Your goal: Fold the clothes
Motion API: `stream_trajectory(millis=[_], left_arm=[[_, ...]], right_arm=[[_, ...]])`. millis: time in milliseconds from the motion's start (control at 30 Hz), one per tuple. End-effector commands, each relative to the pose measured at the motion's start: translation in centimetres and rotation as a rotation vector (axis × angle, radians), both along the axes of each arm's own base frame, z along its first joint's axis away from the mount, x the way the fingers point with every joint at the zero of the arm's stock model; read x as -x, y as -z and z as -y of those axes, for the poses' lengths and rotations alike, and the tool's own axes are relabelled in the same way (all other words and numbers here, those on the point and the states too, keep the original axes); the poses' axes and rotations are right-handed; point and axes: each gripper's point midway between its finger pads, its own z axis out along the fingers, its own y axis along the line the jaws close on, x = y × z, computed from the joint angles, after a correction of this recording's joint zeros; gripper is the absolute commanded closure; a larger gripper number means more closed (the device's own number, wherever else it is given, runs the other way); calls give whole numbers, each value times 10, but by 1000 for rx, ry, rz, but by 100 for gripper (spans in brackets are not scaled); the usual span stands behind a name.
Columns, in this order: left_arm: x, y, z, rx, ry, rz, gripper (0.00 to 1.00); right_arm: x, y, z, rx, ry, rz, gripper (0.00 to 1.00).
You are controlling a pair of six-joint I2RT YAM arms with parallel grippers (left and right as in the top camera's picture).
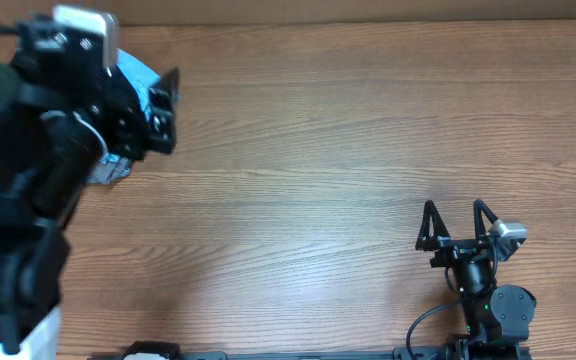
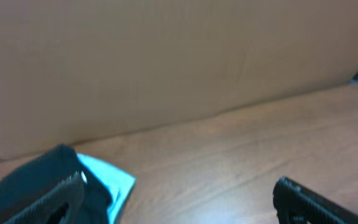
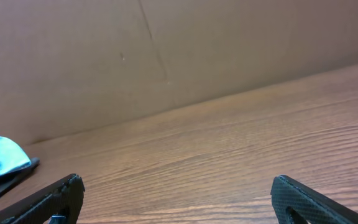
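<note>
Your left gripper (image 2: 176, 200) is up at the far left corner of the tabletop (image 1: 318, 150), its jaws spread wide with nothing between them. In the overhead view the arm is so close to the camera that it covers most of that corner.

Look at your left wrist view for the black T-shirt (image 2: 33, 182). It sits bunched in a low heap at the far edge, just in front of the cardboard wall (image 2: 166, 62). It lies against and partly over the light blue shirt (image 2: 110, 179), which sticks out on the side nearer the middle of the table. One of the left fingers (image 2: 61, 200) is right in front of the black fabric. It is well above the cloth and does not touch it.

Your right gripper (image 1: 456, 215) is at the near edge, toward the right corner and well apart from the garments. Its jaws are also fully released and empty, with only bare wood beneath and ahead of them. From its wrist camera you see the blue shirt small at the far left.
</note>
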Motion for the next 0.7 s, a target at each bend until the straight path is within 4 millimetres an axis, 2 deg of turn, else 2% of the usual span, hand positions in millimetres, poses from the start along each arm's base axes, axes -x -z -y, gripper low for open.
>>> stream_trajectory(millis=[0,133,467,667], left_arm=[[12,29,-2,-7,-10,5,0],[28,56,-5,-26,-4,61,0],[71,101,-29,-16,-95,347,0],[90,158,-35,-21,-123,393,0]], right_arm=[[0,1,3,0,13,5,0],[0,2,3,0,13,5,0],[0,1,3,0,13,5,0],[0,1,3,0,13,5,0]])
